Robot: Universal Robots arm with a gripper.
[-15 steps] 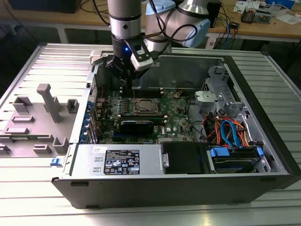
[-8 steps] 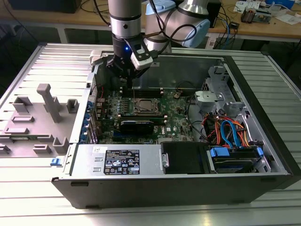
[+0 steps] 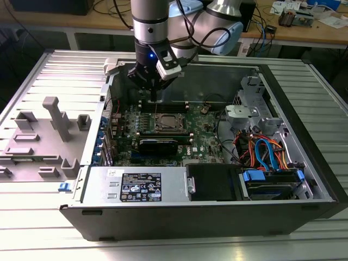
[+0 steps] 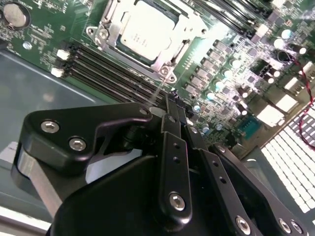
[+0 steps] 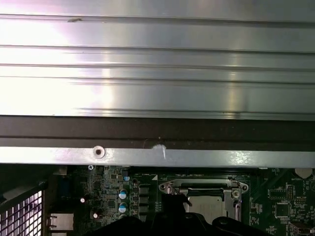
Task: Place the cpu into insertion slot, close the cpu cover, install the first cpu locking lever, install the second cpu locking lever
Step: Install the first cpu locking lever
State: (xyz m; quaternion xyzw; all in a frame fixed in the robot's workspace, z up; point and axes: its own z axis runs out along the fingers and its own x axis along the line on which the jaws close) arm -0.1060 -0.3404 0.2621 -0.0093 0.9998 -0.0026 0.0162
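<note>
Cpu [image 4: 147, 32] lies flat in the insertion slot [image 4: 102, 33] on the green board [image 3: 204, 136], its dull silver top facing up. The cpu cover [image 4: 166, 58] is down over it, and its metal frame lies around the chip's edges. In the exterior view the slot sits near the middle of the board, inside the open computer case [image 3: 304, 136], which lies on its side on the ribbed metal surface [image 3: 32, 81].

The hand [image 4: 173, 98] hangs just above the board with its two black fingers [image 4: 172, 147] drawn together at the tips and nothing visibly held between them. In the second wrist view the tips are near one corner of the slot, over the long black memory slots [image 4: 108, 69] beside it. A thin metal rod [image 4: 158, 91] runs from that corner toward the tips; I cannot tell whether it touches them.

At the exterior view's left a grey plastic holder [image 3: 51, 125] rests on the surface, close beside the case. Blue and orange cables [image 3: 266, 149] lie in the case at the exterior view's right.
</note>
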